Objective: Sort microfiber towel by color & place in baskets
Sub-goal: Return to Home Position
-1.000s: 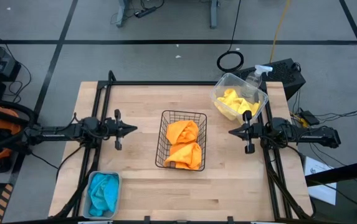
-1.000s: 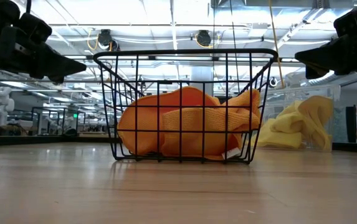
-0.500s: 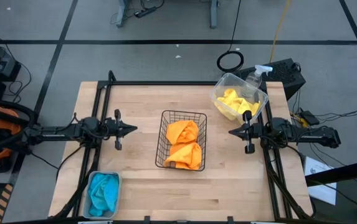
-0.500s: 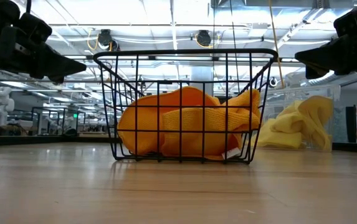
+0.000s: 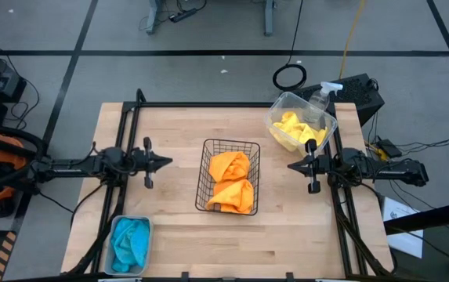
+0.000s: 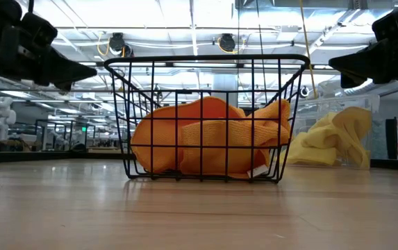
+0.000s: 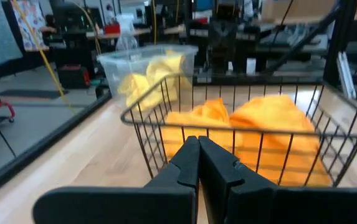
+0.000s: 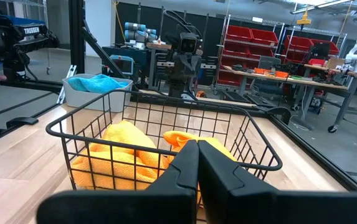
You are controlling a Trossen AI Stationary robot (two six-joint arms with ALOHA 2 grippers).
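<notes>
Two orange towels (image 5: 231,182) lie bunched in the black wire basket (image 5: 205,174) at the table's middle. Yellow towels (image 5: 293,128) sit in the clear tub (image 5: 330,122) at the far right corner. Teal towels (image 5: 130,241) fill the pale tray (image 5: 116,227) at the near left edge. My left gripper (image 5: 169,162) hovers shut above the table, left of the basket. My right gripper (image 5: 291,167) hovers shut to the basket's right. Each points at the basket and holds nothing.
A clear spray bottle (image 5: 324,94) with a white trigger stands behind the tub at the table's far right corner. Bare wood lies between each gripper and the basket, and along the near edge right of the tray.
</notes>
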